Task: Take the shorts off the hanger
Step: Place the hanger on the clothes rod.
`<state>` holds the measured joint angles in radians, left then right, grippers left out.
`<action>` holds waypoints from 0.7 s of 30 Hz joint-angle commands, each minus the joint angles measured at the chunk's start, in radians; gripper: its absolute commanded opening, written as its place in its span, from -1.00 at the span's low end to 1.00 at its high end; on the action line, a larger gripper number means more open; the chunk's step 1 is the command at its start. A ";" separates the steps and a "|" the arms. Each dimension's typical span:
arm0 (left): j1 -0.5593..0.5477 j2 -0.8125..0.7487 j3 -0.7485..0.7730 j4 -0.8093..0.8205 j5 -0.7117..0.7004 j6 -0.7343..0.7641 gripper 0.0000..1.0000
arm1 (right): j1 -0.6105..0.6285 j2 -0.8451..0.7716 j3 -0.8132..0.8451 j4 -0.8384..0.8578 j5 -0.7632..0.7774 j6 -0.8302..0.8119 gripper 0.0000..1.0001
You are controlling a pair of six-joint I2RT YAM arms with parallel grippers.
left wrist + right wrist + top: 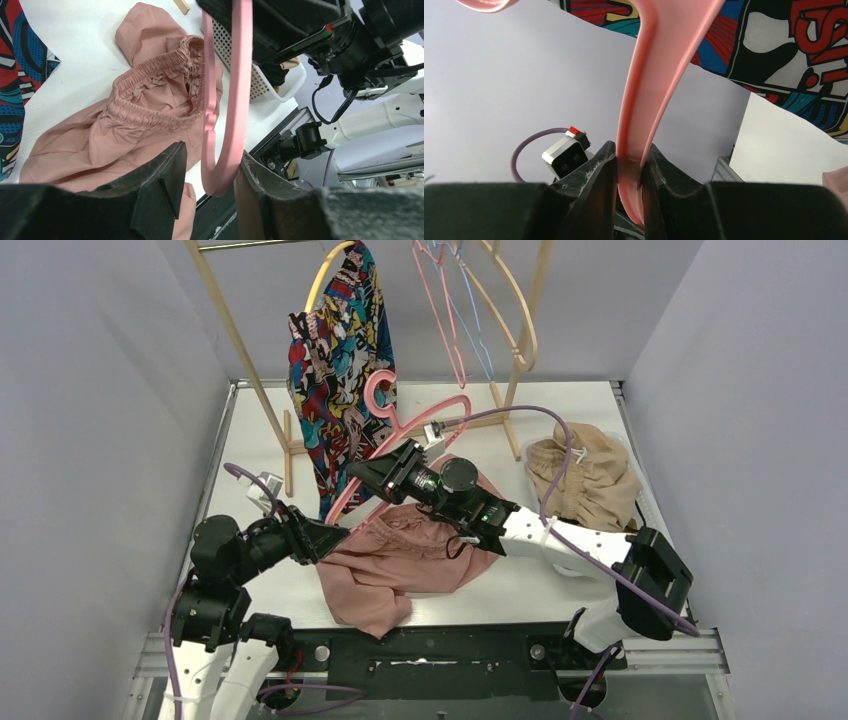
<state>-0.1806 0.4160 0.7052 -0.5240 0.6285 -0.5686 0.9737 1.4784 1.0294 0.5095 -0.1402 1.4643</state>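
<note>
My right gripper (388, 468) (629, 150) is shut on a pink hanger (392, 418) (649, 75) and holds it tilted above the table. The hanger's lower curved end (222, 175) sits between the fingers of my left gripper (338, 532) (212, 155), which is open; the end touches one finger, with a gap to the other. Dusty pink shorts (400, 560) (125, 125) lie crumpled on the table under both arms, their gathered waistband just behind the hanger's arm. Comic-print shorts (340, 370) (784, 45) hang from a yellow hanger on the rack.
A wooden rack (235, 335) stands at the back, with bare pink, blue and wooden hangers (470, 310) at its top right. A white basket (255, 85) at the right holds beige shorts (585, 475). The rack's feet (290, 445) rest on the table.
</note>
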 commanded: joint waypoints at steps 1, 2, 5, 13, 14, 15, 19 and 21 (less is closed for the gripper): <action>0.005 0.013 -0.009 0.110 -0.007 -0.006 -0.31 | 0.001 0.025 0.019 0.070 -0.047 0.016 -0.93; 0.004 0.018 -0.013 0.126 -0.001 -0.014 -0.42 | 0.003 0.027 0.026 0.067 -0.043 0.011 -0.93; 0.004 0.032 -0.005 0.101 -0.005 0.015 -0.66 | 0.007 0.038 0.056 0.042 -0.049 -0.009 -0.90; 0.005 -0.003 0.025 -0.018 -0.055 0.077 -0.51 | 0.001 0.015 0.016 0.060 -0.021 -0.002 -0.89; 0.005 -0.012 0.023 -0.020 -0.055 0.072 -0.40 | 0.000 0.014 0.015 0.060 -0.021 0.000 -0.89; 0.005 -0.020 0.022 -0.019 -0.047 0.069 -0.36 | 0.000 0.015 0.015 0.059 -0.021 0.001 -0.89; 0.005 -0.030 0.010 -0.027 -0.024 0.064 -0.34 | 0.000 0.022 0.022 0.059 -0.025 0.004 -0.90; 0.005 -0.025 0.009 -0.035 -0.023 0.065 -0.39 | 0.000 0.025 0.027 0.058 -0.028 0.005 -0.90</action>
<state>-0.1802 0.3927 0.6926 -0.5583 0.5995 -0.5121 0.9749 1.5349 1.0317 0.4999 -0.1543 1.4754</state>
